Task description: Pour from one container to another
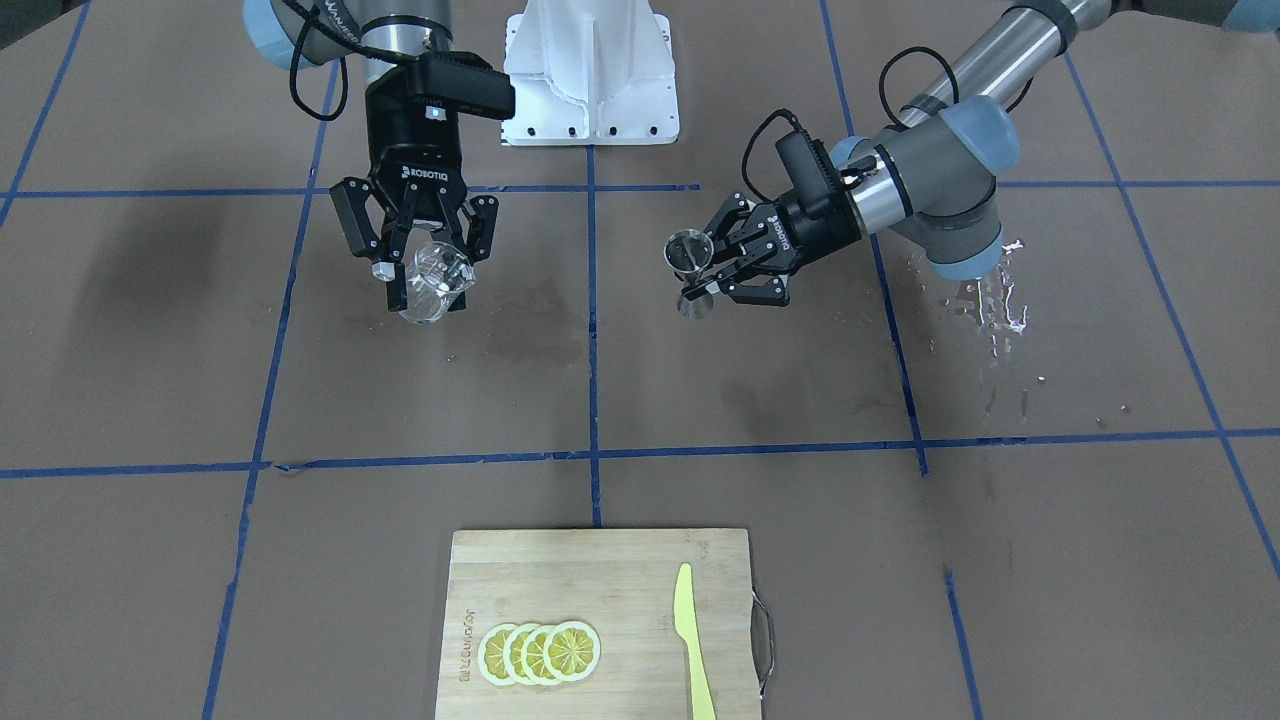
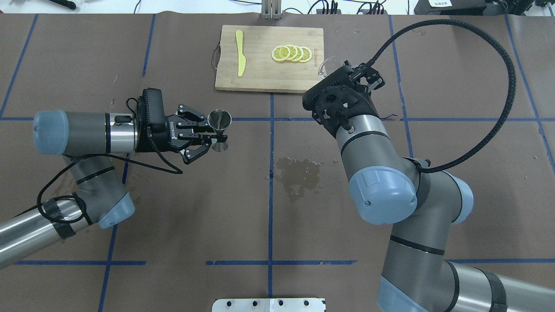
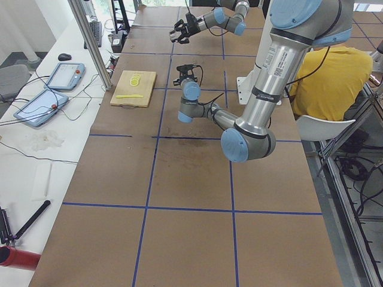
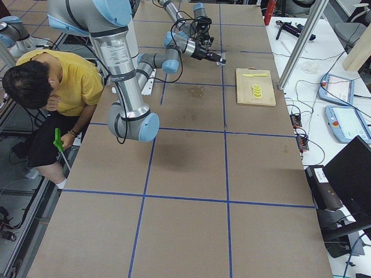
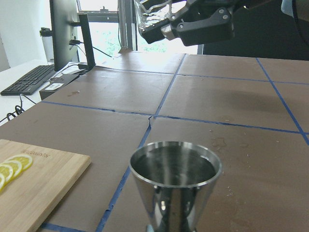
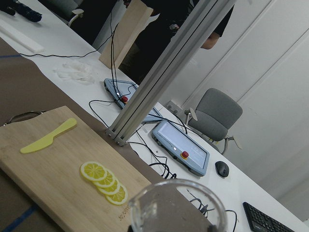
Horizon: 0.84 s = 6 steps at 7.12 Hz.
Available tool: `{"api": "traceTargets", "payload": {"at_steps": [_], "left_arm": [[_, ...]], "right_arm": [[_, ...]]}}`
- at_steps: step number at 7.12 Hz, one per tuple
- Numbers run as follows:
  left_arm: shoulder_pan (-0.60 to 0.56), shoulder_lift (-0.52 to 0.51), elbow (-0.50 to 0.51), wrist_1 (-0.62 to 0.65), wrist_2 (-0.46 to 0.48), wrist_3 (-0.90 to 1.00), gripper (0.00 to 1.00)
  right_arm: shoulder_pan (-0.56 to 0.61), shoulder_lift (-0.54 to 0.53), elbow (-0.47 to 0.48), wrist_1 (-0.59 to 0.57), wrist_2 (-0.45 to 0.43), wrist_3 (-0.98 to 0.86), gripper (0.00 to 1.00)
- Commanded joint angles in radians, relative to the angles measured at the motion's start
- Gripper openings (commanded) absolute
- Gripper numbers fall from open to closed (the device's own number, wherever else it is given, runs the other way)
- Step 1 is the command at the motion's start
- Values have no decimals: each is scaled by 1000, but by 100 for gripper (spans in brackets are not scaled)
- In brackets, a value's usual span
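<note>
left gripper [image 1: 700, 275] pinching the jigger [image 1: 690, 248] at its waist, held upright with the mouth upward so it can receive liquid. right gripper [image 1: 428, 280] closed around the cup [image 1: 425, 298], raised and tilted, well apart from the jigger; the cup likely has to come over that mouth before pouring. wet patch [image 2: 299, 171] on the table [image 2: 195, 225] between them suggests spill risk.

"robotiq" in white on the black body of the right gripper [image 1: 428, 285], front-facing view. same word on the left gripper [image 1: 700, 272], turned sideways; it also reads in the overhead view. white lettering on the right arm [image 1: 400, 35] at the top edge is cut off, not fully readable. the brand mark burned into the cutting board [image 1: 620, 590] is too small to read.
</note>
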State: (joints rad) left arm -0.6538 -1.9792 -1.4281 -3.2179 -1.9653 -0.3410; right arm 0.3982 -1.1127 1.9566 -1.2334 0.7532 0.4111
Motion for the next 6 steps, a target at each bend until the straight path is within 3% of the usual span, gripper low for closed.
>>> {"api": "traceTargets", "payload": {"at_steps": [1,4,6], "left_arm": [[-6,103,-6,-113,5,-53,0],[-15,279,-29,-297,10,-128,0],[-13,441,-145,-313,124,-141,0]], "right_arm": [[2,1,-5,0,0,0,0],[2,-1,-15,0,-2,0,0],[2,-1,-13,0,-2,-1,0]]}}
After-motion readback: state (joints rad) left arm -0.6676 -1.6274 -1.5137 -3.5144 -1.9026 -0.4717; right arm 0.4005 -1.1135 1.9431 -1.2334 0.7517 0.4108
